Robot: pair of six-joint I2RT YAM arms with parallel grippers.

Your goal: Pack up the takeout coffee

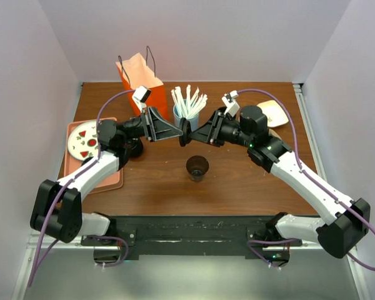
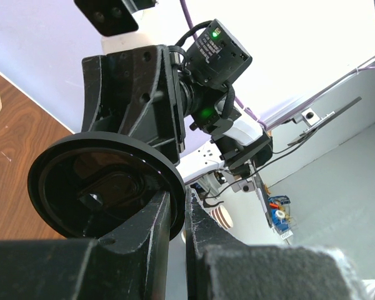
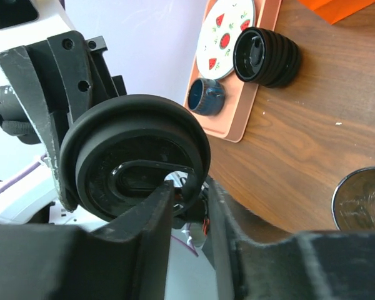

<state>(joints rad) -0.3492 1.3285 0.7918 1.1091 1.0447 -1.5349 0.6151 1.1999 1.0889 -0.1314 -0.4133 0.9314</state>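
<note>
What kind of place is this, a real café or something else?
Probably a robot test cell staged as a coffee counter: plain white walls enclose a wooden table, with an orange paper bag, a straw holder and a brown cup as props.

The brown cup (image 3: 362, 206) is cut off by the right wrist view's right edge, the orange bag (image 3: 337, 7) by its top. From above, the black lid (image 1: 185, 132) shows only edge-on

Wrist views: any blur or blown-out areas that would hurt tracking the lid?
Left wrist: lid sharp, near fingers soft, upper-right background washed out to white. Right wrist: near fingers blurred, lid and wood table crisp. Top external: even light, soft shadows, no obvious glare.
</note>
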